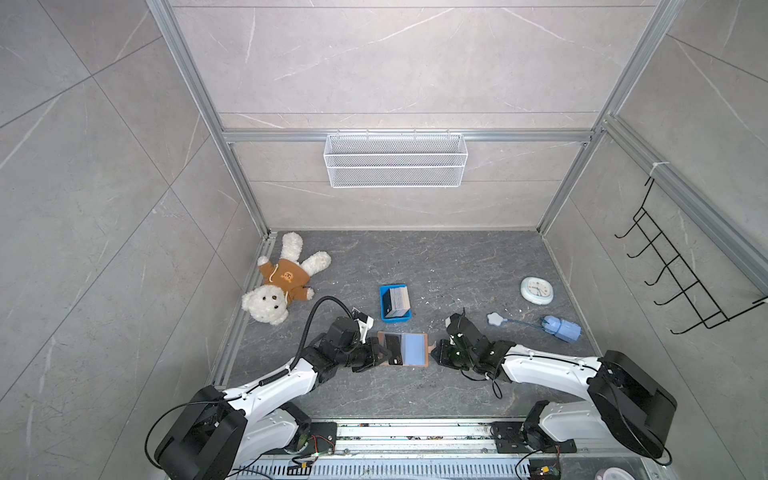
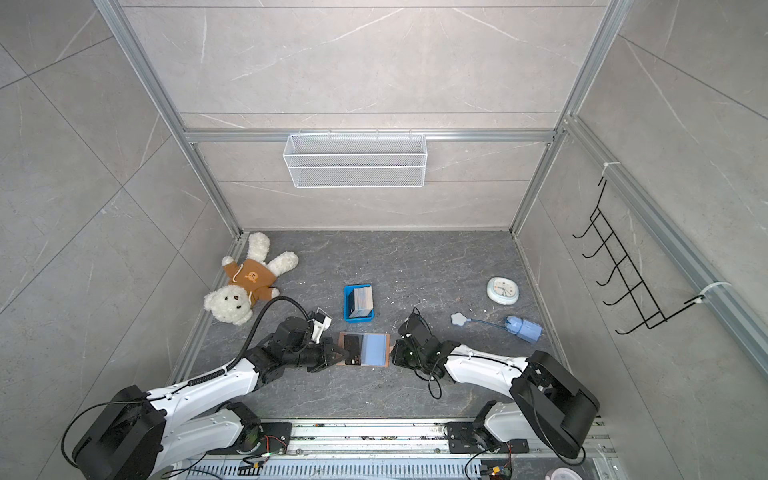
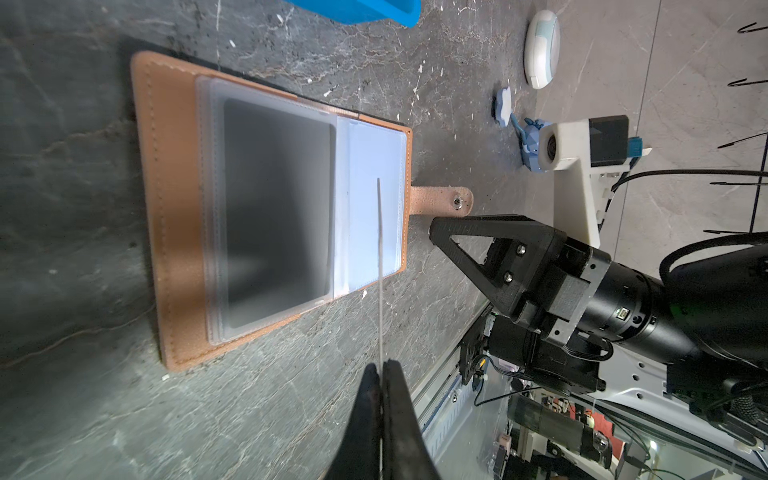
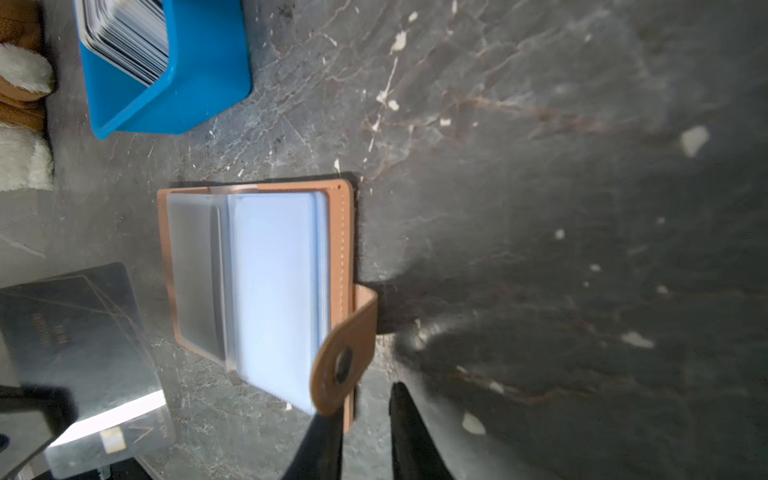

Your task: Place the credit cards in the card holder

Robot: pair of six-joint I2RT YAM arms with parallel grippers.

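Observation:
The tan card holder (image 1: 415, 350) (image 2: 376, 350) lies open on the dark tabletop, clear bluish sleeves (image 3: 376, 208) up and its snap strap (image 3: 440, 202) pointing right. One sleeve shows a dark card (image 3: 274, 216) inside. My left gripper (image 1: 384, 353) (image 3: 381, 368) is shut on a black credit card (image 1: 392, 348) (image 4: 79, 328), held on edge over the holder's left half; the left wrist view shows it as a thin line (image 3: 379, 270). My right gripper (image 1: 436, 351) (image 4: 365, 401) sits at the strap (image 4: 345, 361), jaws slightly apart with nothing between them. More credit cards (image 1: 399, 300) (image 4: 124, 37) stand in a blue tray.
The blue tray (image 1: 384, 305) sits just behind the holder. A teddy bear (image 1: 282, 286) lies at the back left. A round clock (image 1: 537, 290) and a blue toy with a cord (image 1: 559, 327) are at the right. A white mesh basket (image 1: 395, 160) hangs on the back wall.

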